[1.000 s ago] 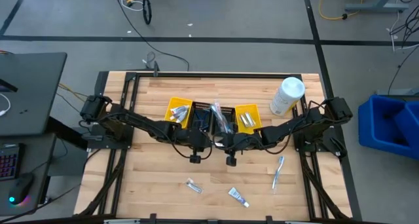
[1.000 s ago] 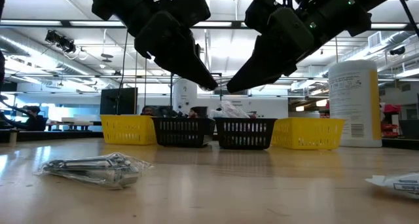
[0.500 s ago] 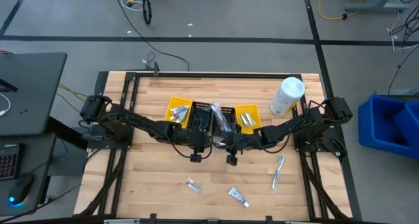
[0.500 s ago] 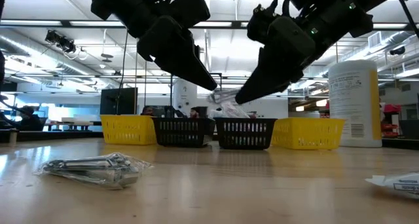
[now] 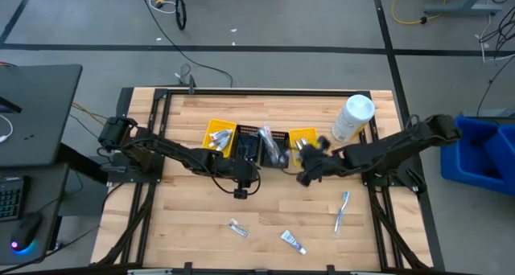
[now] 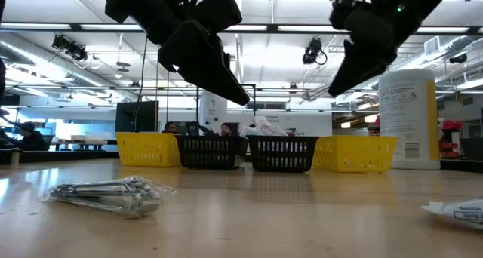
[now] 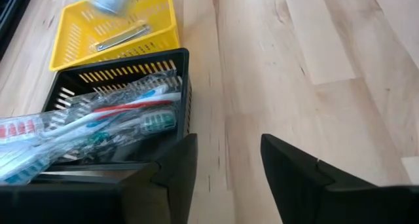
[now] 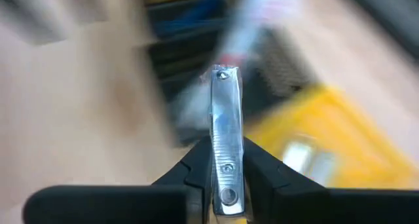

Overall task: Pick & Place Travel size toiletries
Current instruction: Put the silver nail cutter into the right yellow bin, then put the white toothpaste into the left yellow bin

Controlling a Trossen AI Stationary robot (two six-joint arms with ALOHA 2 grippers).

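Jaws of the right gripper (image 8: 226,160) are clenched on a nail clipper (image 8: 226,142), a flat metal one, gripped near one end so its long axis runs straight out ahead of the fingers, the riveted tip pointing away from the wrist. Jaws of the left gripper (image 7: 229,168) stand apart and hold nothing, hanging just beside the black basket (image 7: 180,73) that is full of wrapped toothbrushes (image 7: 124,119).

What has changed in the last second: both grippers were nose to nose in front of the two black baskets, sharing one item between them; the left has since let go, and the right arm (image 5: 378,152) has swung off with the clipper, away from the black basket and over the right yellow basket (image 5: 304,135). That reads as a handover just finished, with the drop into that yellow basket as the likely next step; a similar clipper already lies in a yellow basket next to the black one in the left wrist view.

In the low view the clipper shows as a thin sliver at the right gripper's tip, tilted down toward the baskets.

Well away from the black basket, on the near part of the table (image 5: 185,219), three wrapped toiletries still wait: two small packets (image 5: 237,227) and a toothbrush (image 5: 341,210).
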